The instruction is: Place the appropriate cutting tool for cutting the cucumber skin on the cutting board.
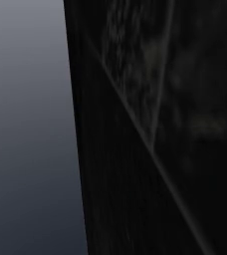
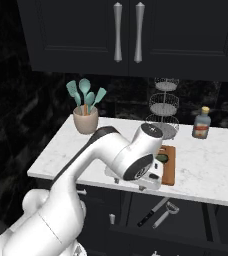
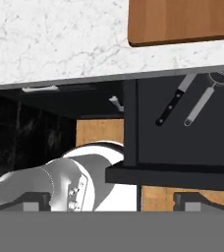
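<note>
Two tools lie in the open drawer (image 2: 186,220) under the counter: a black-handled knife (image 2: 152,212) and, just beside it, a grey peeler (image 2: 166,214). The peeler is the right one for cucumber skin, I'd say, and it hasn't been lifted yet. So the job is barely started: drawer open, nothing picked, no tool on the cutting board (image 2: 169,165).

The gripper (image 2: 145,183) hangs at the counter's front edge, above the drawer, with its fingers spread wide and nothing between them. From the hand view, the peeler (image 3: 202,101) sits up and to the right of the fingertips (image 3: 35,202), well apart from them, with the knife (image 3: 175,101) nearer to the fingers on its left side. The cutting board (image 3: 182,22) is farther out beyond both, on top of the white marble counter (image 3: 50,39). The cucumber (image 2: 161,158) rests on the board's far end, just beyond the hand in the right base view.

What's left, as I read it: go down into the drawer, close on the peeler's handle, lift it out, and set it on the board.

Room looks tight. The counter lip overhangs the drawer, so the hand has to come in from the front and below that edge. The two handles lie nearly parallel and close together, so a wide grip could catch the knife too. On the board, the cucumber takes the end farthest from the hand; the near end looks bare. A tiered wire stand (image 2: 163,107) sits behind the board, well clear.
</note>
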### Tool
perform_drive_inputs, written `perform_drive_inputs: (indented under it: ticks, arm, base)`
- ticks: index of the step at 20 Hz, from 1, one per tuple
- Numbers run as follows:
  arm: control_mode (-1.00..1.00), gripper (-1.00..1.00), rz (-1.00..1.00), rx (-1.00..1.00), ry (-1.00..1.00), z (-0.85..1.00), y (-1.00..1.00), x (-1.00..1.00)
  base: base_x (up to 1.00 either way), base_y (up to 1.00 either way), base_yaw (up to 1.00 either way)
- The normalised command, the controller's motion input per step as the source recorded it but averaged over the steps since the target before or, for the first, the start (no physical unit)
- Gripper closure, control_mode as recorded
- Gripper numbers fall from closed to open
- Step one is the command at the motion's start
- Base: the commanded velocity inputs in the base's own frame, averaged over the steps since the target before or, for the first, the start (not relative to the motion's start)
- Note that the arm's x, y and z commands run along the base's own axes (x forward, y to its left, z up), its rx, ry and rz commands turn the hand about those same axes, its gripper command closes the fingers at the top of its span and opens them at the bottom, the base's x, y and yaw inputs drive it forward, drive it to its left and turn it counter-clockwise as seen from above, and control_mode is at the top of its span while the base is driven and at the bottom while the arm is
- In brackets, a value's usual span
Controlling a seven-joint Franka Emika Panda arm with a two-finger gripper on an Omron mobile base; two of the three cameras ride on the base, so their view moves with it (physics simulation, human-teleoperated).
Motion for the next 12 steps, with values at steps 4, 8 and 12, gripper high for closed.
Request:
perform_drive_inputs:
  ticks: [4, 8, 12]
  arm:
    - [-1.00, -1.00, 0.00, 0.00, 0.21, -0.55, -0.39, 0.00]
    - [-1.00, -1.00, 0.00, 0.00, 0.08, -0.59, -0.43, 0.00]
    - [-1.00, -1.00, 0.00, 0.00, 0.00, -0.67, -0.47, 0.00]
  base:
    - [0.00, 0.00, 0.00]
    - [0.00, 0.00, 0.00]
    - [0.00, 0.00, 0.00]
